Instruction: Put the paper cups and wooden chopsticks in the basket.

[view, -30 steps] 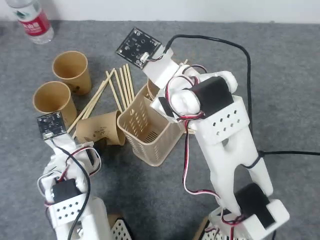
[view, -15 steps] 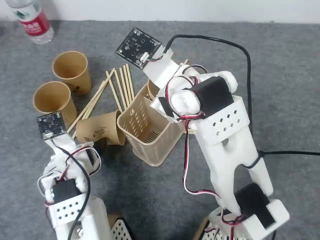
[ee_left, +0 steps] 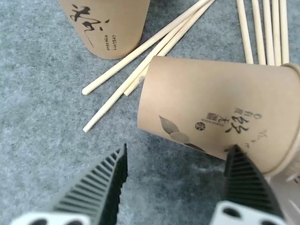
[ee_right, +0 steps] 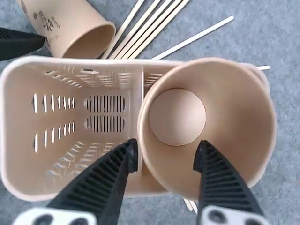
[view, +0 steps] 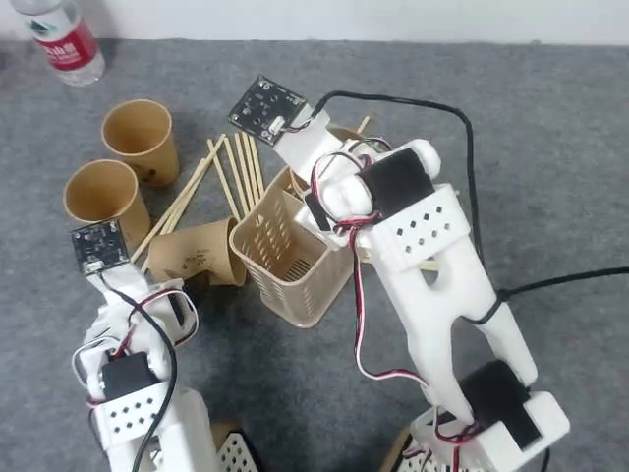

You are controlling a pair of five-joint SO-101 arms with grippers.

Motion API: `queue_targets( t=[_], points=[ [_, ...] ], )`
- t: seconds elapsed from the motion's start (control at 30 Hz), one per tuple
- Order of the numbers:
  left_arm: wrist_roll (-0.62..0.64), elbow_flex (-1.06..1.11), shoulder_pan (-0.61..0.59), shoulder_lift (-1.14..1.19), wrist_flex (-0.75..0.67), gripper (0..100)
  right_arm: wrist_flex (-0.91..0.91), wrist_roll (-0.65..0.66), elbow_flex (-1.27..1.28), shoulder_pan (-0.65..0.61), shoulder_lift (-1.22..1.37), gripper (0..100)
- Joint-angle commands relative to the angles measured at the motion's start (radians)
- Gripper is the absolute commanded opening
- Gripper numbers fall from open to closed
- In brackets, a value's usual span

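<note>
The right end effector (ee_right: 167,144) hung released, its fingers spread across the rim of a brown paper cup (ee_right: 178,117). One finger was inside the cup and the other in the neighbouring compartment of the beige slotted plastic basket (ee_right: 61,126). This cup stood upright at the basket's far end. The left end effector (ee_left: 178,149) was open too, low over the grey carpeted bench (ee_left: 42,93), with a tipped brown paper cup (ee_left: 211,112) lying just ahead, left of the basket. From above, a far upright cup (view: 141,138) and a nearer upright cup (view: 103,202) stood on the left. Loose wooden chopsticks (view: 236,172) were fanned beside them, and a clear plastic bottle (view: 64,39) stood far left.
</note>
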Motion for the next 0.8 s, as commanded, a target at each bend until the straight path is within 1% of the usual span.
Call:
queue_targets(
  t=[0.0, 0.13, 0.27, 0.47, 0.77],
  points=[
    [0.003, -0.005, 0.006, -0.009, -0.021, 32, -0.022, -0.005, -0.008, -0.002, -0.013, 21.0],
    [0.003, -0.005, 0.006, -0.009, -0.021, 32, -0.013, -0.005, -0.055, -0.004, -0.025, 21.0],
    [0.003, -0.005, 0.006, -0.009, -0.021, 32, -0.012, -0.005, -0.048, -0.002, -0.018, 21.0],
    [0.003, -0.005, 0.005, -0.009, -0.021, 32, -0.053, -0.005, 0.057, -0.002, 0.082, 21.0],
    [0.003, -0.005, 0.005, -0.009, -0.021, 32, -0.059, -0.005, 0.061, -0.002, 0.205, 21.0]
  ],
)
